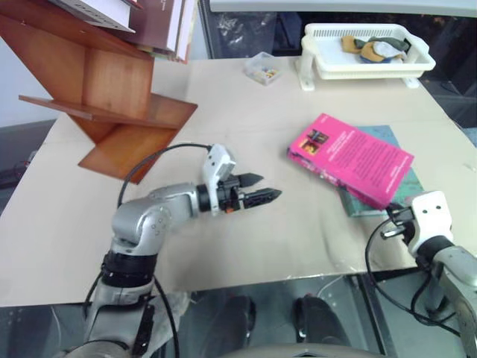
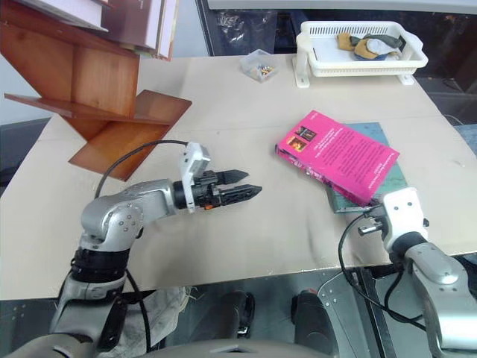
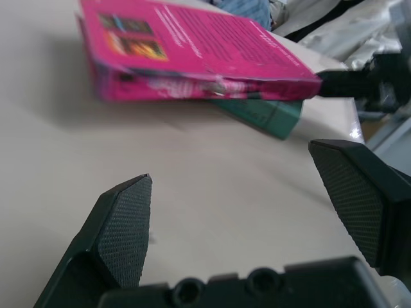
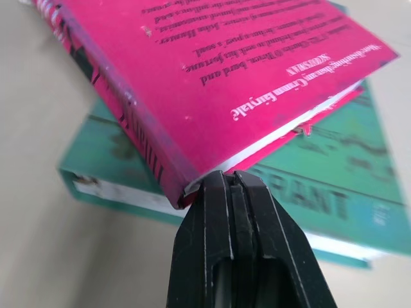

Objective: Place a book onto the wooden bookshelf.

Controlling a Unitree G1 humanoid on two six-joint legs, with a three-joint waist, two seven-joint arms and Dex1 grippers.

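A: Item one, the book (image 1: 349, 157)?
B: Pink paperback, cover up, lying aslant on the table (image 1: 246, 112) toward its right side. It rests partly on a teal book (image 1: 402, 186), which shows beneath and beyond its near right end. Small dark pictures at the cover's far left corner, lines of text across the rest.

A: Item two, the left gripper (image 1: 262, 188)?
B: Above the table near the middle, pointing right toward the book, well apart from it. Jaws wide, nothing between them. In the left wrist view both ribbed pads (image 3: 125, 228) frame bare tabletop, with the book beyond.

A: Item three, the right gripper (image 4: 232, 183)?
B: At the table's near right edge. In the right wrist view the fingers are pressed together, tips right at the book's near corner where the white page edges show. Whether they touch it, I cannot tell. Nothing is held.

A: Item four, the bookshelf (image 1: 112, 97)?
B: Reddish-brown slanted boards at the table's far left corner, well apart from the book. White and maroon books (image 1: 160, 22) stand in its upper part.

A: Sundries?
B: White basket tray (image 1: 365, 52) at the far right with small cloth-like pieces inside; a small clear box (image 1: 262, 68) just left of it.
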